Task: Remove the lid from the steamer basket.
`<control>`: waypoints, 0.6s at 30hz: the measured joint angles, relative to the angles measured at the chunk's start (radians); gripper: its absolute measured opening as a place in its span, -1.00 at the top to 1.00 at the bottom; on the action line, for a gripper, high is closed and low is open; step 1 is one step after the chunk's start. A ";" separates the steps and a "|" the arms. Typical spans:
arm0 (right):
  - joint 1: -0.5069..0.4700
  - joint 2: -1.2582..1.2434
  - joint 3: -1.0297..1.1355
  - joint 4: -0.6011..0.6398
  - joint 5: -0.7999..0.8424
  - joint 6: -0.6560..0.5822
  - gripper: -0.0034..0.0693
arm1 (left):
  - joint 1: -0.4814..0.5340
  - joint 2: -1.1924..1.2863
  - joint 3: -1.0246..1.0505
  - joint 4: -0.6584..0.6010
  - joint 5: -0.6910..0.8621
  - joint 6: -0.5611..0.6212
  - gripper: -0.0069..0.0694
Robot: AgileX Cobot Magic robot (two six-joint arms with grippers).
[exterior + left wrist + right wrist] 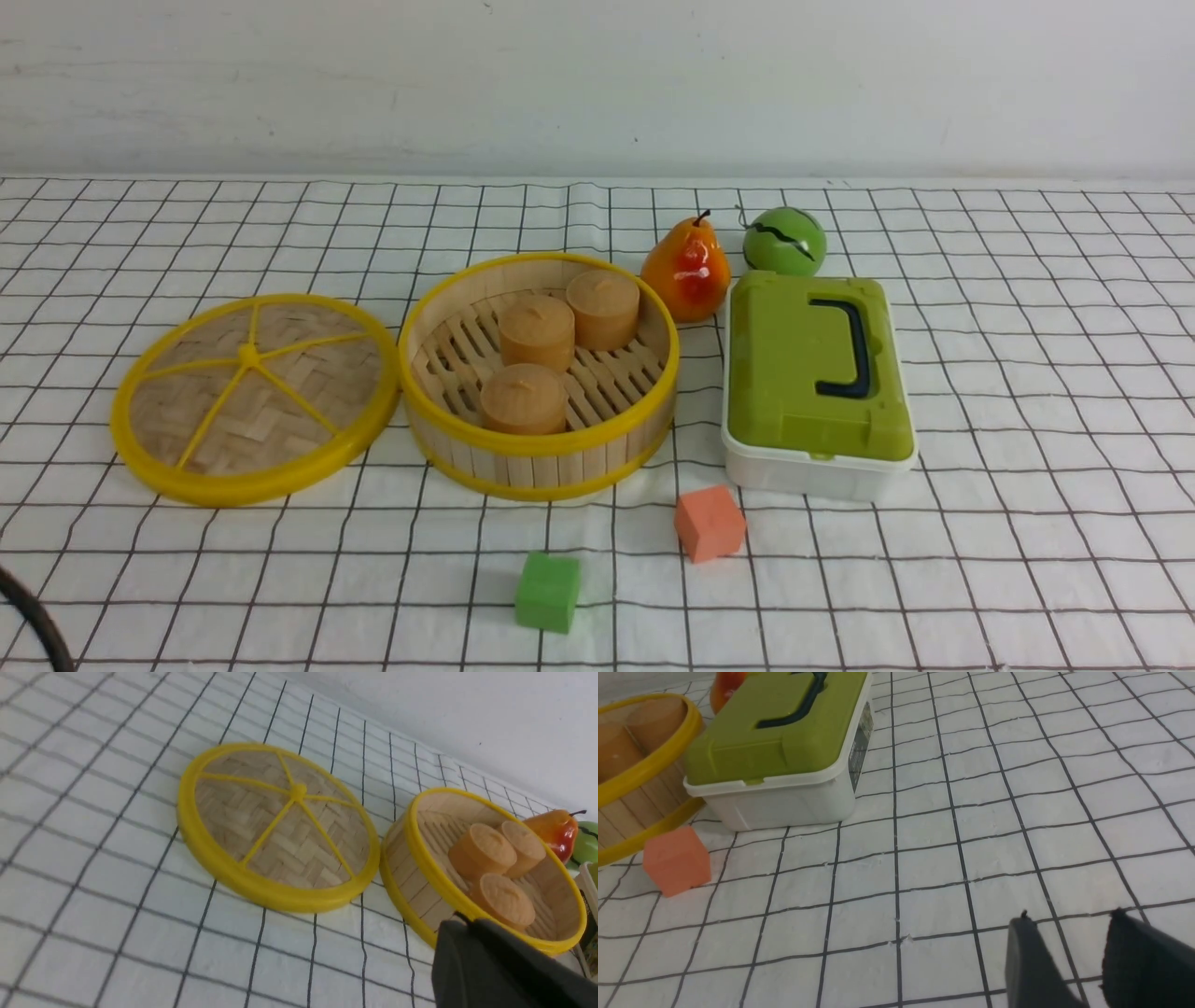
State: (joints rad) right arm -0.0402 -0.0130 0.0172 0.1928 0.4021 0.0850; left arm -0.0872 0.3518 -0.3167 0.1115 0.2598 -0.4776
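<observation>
Lid (254, 399) flat at frame left, just beside uncovered steamer basket (541, 467) at centre, left gripper (462, 926) closed, right gripper (1071, 918) spread apart, both empty

Your left gripper (462, 924) and right gripper (1070, 917) are matte black and tapered; one thick black cable (34, 618) curves.

Plain white wall (597, 84), white tablecloth (1027, 373) with black grid, even light

No readable text, a label (860, 737) on the white box (784, 800), likely printed, too blurred
</observation>
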 joint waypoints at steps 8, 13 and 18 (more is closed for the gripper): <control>0.000 0.000 0.000 0.002 0.000 0.000 0.25 | 0.036 -0.335 0.260 0.000 -0.096 0.190 0.85; 0.000 0.000 0.000 0.002 0.000 0.000 0.25 | 0.055 -0.360 0.343 -0.072 0.007 0.221 0.85; 0.000 0.000 0.000 0.002 0.000 0.000 0.25 | 0.057 -0.360 0.347 -0.126 0.087 0.299 0.85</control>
State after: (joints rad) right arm -0.0402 -0.0130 0.0172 0.1952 0.4021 0.0850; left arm -0.0305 -0.0082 0.0300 -0.0147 0.3472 -0.1789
